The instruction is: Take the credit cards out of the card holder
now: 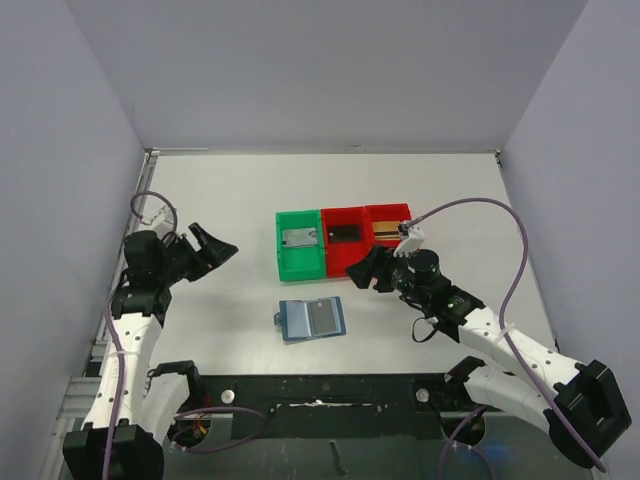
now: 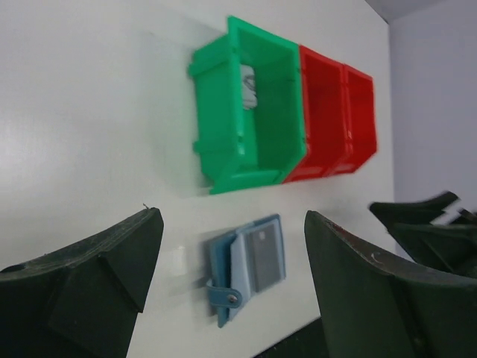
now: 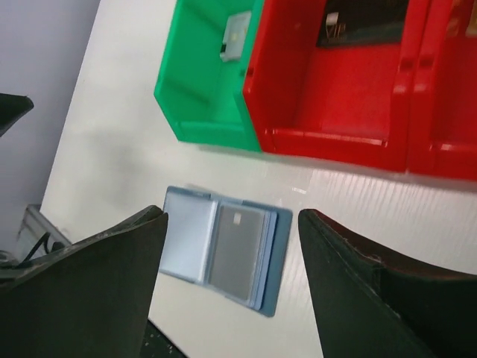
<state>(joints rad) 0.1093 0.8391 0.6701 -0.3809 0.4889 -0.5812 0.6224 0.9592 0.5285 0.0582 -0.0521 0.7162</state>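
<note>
White table [image 1: 200,190] — green bin [image 1: 300,268] with card [image 1: 299,238], card holder [image 1: 311,319] open

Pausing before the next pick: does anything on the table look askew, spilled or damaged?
Nothing stands out. The card holder lies open and flat near the bins, slightly skewed to their row, a grey card still in it. The green bin, middle red bin and right red bin each hold a card; nothing spilled or visibly damaged.
</note>
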